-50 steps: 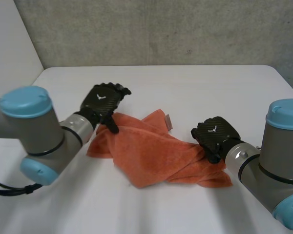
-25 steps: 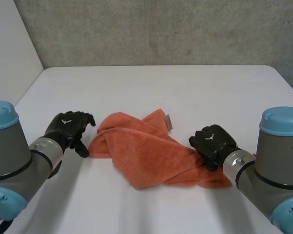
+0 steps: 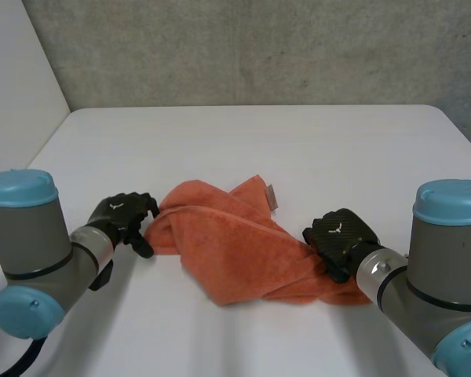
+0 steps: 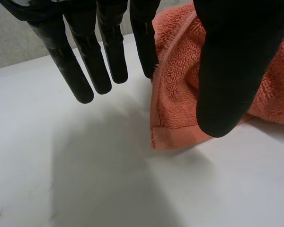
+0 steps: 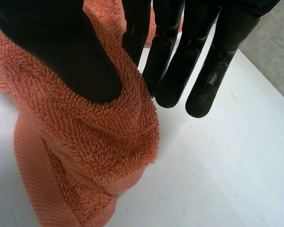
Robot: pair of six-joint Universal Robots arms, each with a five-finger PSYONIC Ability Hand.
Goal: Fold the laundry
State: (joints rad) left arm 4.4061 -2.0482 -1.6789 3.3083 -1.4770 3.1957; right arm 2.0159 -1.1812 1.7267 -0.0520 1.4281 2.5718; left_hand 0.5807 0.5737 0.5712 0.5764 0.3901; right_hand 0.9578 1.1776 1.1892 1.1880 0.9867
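Note:
An orange towel lies crumpled in the middle of the white table. My left hand sits low at the towel's left edge. In the left wrist view its fingers are straight and spread from the thumb, and the towel's hemmed edge lies in the gap between them without being squeezed. My right hand is at the towel's right end. There its thumb presses a thick fold of towel against the fingers.
A small label sticks out of the towel's far edge. The table's far edge meets a grey concrete wall. Bare tabletop stretches behind the towel and in front of it, between my two arms.
My left hand left the towel's upper left part, swung out towards the near left, then came back to the towel's left edge. The towel's left side kept about the same shape. My right hand barely moved.

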